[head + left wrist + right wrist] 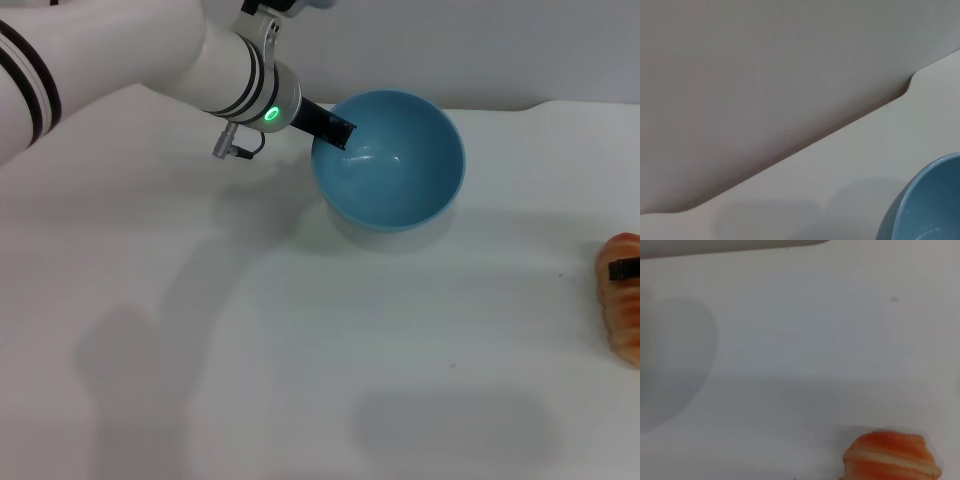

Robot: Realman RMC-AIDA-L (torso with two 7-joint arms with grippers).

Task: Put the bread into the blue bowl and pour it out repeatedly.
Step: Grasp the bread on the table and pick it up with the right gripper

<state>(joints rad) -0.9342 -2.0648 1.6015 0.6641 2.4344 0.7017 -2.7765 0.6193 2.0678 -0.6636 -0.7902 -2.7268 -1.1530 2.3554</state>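
left gripper (335, 130) sits at the blue bowl (390, 160)'s ten o'clock rim, one dark finger hooked inside, clamping the rim. bowl holds nothing. bread (622, 295) lies at its four o'clock, well apart, a dark pad on it; right claw's state: cannot tell.

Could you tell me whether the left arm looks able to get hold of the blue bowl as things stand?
Probably yes. The left pincer is already at the far-left rim of the blue bowl, one dark finger over the edge. The bowl is empty; the bread lies far off at the table's right edge, so nothing blocks it.
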